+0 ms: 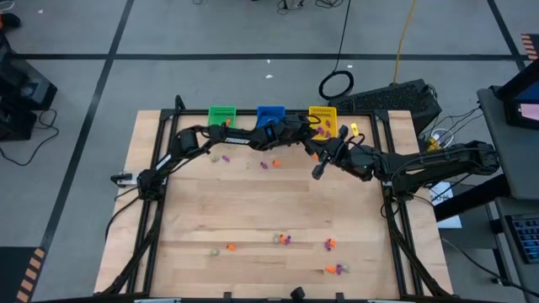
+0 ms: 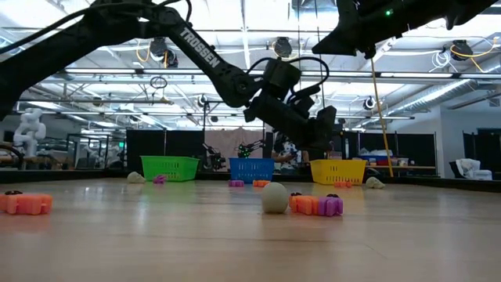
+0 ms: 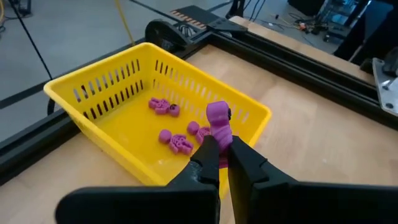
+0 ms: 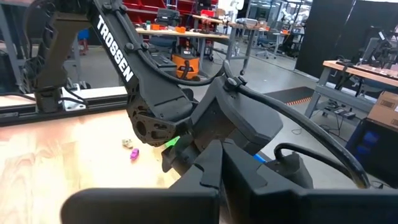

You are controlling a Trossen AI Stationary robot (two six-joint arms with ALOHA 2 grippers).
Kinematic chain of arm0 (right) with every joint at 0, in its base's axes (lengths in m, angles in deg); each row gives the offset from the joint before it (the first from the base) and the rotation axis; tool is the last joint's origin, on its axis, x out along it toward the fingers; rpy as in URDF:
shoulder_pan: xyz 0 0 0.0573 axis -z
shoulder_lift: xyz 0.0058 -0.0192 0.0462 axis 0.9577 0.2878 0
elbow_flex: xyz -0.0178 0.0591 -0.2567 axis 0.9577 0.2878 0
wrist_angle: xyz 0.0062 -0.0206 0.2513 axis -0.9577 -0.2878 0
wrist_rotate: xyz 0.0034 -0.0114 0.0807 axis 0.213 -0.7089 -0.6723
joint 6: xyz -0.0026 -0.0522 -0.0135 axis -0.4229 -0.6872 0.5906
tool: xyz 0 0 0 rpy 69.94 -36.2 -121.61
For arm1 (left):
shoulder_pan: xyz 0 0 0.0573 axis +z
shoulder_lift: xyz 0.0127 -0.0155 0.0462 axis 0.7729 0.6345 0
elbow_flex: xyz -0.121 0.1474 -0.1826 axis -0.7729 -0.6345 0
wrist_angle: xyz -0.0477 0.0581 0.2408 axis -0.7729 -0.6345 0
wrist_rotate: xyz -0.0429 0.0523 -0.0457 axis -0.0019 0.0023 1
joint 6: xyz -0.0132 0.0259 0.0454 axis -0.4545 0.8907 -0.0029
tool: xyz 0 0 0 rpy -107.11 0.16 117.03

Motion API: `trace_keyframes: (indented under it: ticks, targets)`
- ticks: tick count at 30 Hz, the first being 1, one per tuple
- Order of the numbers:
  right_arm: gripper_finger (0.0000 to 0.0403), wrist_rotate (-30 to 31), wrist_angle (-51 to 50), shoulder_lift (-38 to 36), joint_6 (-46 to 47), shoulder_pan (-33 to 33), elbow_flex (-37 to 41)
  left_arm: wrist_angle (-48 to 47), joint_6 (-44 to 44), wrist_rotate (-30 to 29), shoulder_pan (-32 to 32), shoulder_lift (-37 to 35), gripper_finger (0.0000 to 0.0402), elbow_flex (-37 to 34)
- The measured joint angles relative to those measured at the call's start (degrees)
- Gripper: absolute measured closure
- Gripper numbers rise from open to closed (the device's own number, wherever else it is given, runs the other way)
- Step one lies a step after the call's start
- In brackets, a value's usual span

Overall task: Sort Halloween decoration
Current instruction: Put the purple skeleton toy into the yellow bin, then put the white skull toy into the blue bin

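left gripper (image 3: 219,152) | jaws clamp purple trinket (image 3: 219,121) | over yellow bin (image 3: 93,93)

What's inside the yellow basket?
Several purple trinkets lie on the yellow basket floor. The left gripper, holding another purple trinket, covers part of the floor.

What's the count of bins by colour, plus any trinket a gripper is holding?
Green bin: 1
Blue bin: 1
Yellow bin: 1
Purple trinket, held in the left gripper: 1
Total: 4
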Motion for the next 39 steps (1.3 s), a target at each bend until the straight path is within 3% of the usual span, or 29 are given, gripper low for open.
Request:
trace_keyframes:
  ticks: [5, 14, 20, 23, 29, 33, 39]
  targets:
    - [0.0403, 0.0, 0.0, 0.0, -0.1, 0.0, 0.0, 1.4, 0.5, 0.8, 0.0, 0.0, 0.0381, 0.0]
    - [0.0403, 0.0, 0.0, 0.0, -0.1, 0.0, 0.0, 0.7, 1.6, 0.8, 0.1, 0.0, 0.0308, 0.0]
    - [0.0403, 0.0, 0.0, 0.0, -0.3, 0.0, 0.0, 0.7, 1.6, 0.8, 0.3, 0.0, 0.0298, 0.0]
    - [0.0403, 0.0, -0.3, 0.0, -0.4, 0.0, 0.0, 1.2, 1.9, 0.3, -0.4, 0.0, 0.0314, 0.0]
    - [0.0403, 0.0, -0.7, 0.0, -0.5, 0.0, 0.0, 9.6, 3.2, -4.0, -4.7, -0.1, 0.0393, -2.9]
    - [0.0403, -0.1, -1.3, 0.0, -0.7, 0.0, 0.0, 19.3, 6.8, -5.3, -7.9, -0.4, 0.0398, -7.7]
    - [0.0403, -0.2, -2.6, 0.1, -0.6, 0.0, 0.0, 24.2, 8.2, -5.2, -11.1, -1.1, 0.0401, -15.2]
